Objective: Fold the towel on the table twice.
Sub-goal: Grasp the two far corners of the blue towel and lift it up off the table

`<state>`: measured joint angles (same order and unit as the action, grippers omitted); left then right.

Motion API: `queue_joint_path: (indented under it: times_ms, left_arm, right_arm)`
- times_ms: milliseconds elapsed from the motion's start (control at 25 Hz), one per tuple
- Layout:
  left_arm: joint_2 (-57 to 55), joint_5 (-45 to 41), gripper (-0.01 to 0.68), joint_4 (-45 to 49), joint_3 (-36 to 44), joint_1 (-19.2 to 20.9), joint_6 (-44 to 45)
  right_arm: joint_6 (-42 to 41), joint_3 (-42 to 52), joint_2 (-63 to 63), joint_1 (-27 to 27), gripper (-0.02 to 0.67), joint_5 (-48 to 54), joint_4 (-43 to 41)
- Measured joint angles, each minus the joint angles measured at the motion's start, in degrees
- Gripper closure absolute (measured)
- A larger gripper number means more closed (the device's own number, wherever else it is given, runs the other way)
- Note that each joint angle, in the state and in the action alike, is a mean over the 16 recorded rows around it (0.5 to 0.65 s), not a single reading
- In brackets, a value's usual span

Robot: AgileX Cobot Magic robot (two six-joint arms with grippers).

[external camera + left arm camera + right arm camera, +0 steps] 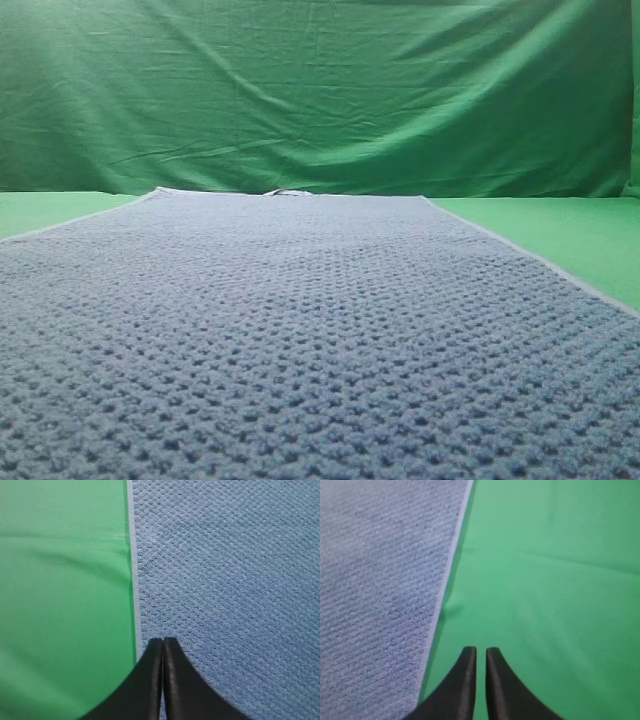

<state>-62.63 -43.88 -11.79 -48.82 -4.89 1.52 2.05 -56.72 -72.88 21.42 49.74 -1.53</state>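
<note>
Exterior high view: a green backdrop curtain [320, 90] hangs behind the table [580, 235], and the blue-grey towel [300, 340] lies flat and unfolded across the table. Its waffle weave looks thick, soft and floppy, so it would likely drape when lifted; the pale hem [134, 580] seems the best hold. The left fingers [163, 642] are pressed together, empty, over the towel just inside that hem. The right fingers [480, 652] are nearly closed, empty, over bare table beside the towel.

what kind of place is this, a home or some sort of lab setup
Probably a staged lab or studio setup, not a home: a wrinkled green backdrop curtain hangs behind a green-clothed table, where a single blue-grey waffle-weave towel lies spread flat.
</note>
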Motion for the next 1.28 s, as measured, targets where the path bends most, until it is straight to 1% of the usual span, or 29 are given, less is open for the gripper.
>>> queue_joint_path:
  times_ms: [200, 400, 720, 800, 880, 1000, 1080, 1280]
  left_arm:
    - [-11.8, -1.9, 0.673, 0.5, -5.7, 0.0, 0.9]
    - [-22.5, -3.0, 0.673, 0.7, -11.7, -0.3, 3.0]
    - [-35.6, -4.7, 0.673, 2.2, -21.1, -2.7, 5.9]
    - [-37.8, -4.9, 0.673, 2.8, -22.9, -3.4, 6.3]
    - [-39.6, -4.8, 0.662, 3.3, -24.4, -4.0, 6.6]
    - [-41.4, -4.4, 0.611, 3.8, -25.9, -4.8, 6.7]
    - [-42.2, -4.0, 0.547, 4.0, -26.4, -5.1, 6.5]
    - [-42.9, -2.8, 0.347, 4.3, -27.0, -5.1, 4.7]
  right_arm:
    - [1.5, -5.1, -10.8, 2.4, 0.601, 0.1, 0.0]
    - [2.8, -11.9, -20.8, 3.5, 0.601, 0.1, 0.0]
    - [4.4, -20.3, -32.0, 3.7, 0.601, -0.2, 0.0]
    - [4.6, -21.4, -33.7, 3.7, 0.588, -0.7, 0.0]
    - [4.8, -22.2, -35.0, 3.7, 0.556, -1.3, 0.0]
    - [5.0, -22.8, -36.2, 3.7, 0.472, -2.3, 0.0]
    - [5.0, -23.0, -36.8, 3.7, 0.399, -3.1, 0.0]
    - [5.2, -23.0, -37.7, 3.7, 0.212, -4.9, 0.1]
